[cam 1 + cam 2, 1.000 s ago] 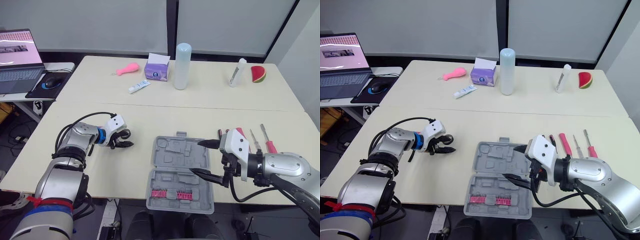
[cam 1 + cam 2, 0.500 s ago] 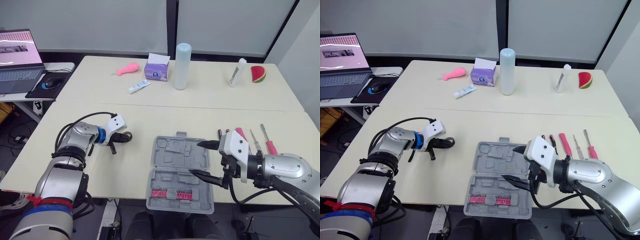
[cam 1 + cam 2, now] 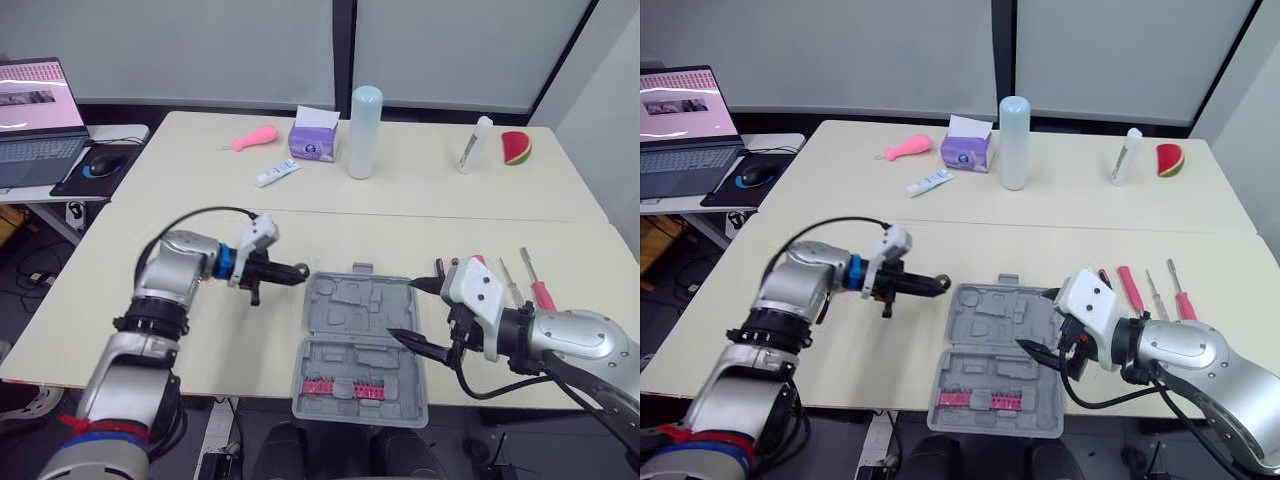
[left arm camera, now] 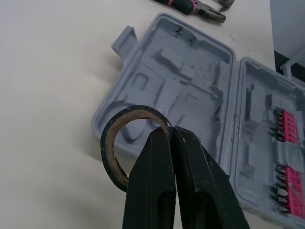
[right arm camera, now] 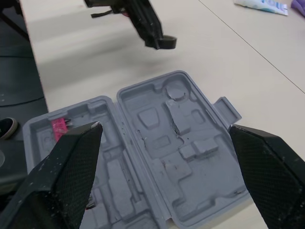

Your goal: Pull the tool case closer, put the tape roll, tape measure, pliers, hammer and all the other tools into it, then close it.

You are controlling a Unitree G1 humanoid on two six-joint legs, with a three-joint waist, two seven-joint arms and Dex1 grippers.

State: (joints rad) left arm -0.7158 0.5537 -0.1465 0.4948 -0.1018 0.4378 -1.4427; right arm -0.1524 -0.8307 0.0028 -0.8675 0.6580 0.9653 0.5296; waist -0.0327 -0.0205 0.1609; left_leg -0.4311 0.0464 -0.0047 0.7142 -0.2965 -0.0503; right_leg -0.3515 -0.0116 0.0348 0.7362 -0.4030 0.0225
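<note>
OK, nearest first: the tool case is laid open at the front edge of the near table, both grey halves flat, with a pink bit strip seated in the near half. The right gripper is held over the case's right edge, fingers spread wide, nothing gripped. Just behind it, a row of pink-handled tools is laid on the table to the right of the case; the pliers are seen beyond the case's right rim. The left gripper is clamped onto the tape roll. The roll is held off the table, just beside the far-left corner of the case and not inside it. On the far table a tube, pink toy, tissue box, tall white bottle, slim white bottle and watermelon slice are spread out. A laptop and mouse are set on a side desk, far left.
</note>
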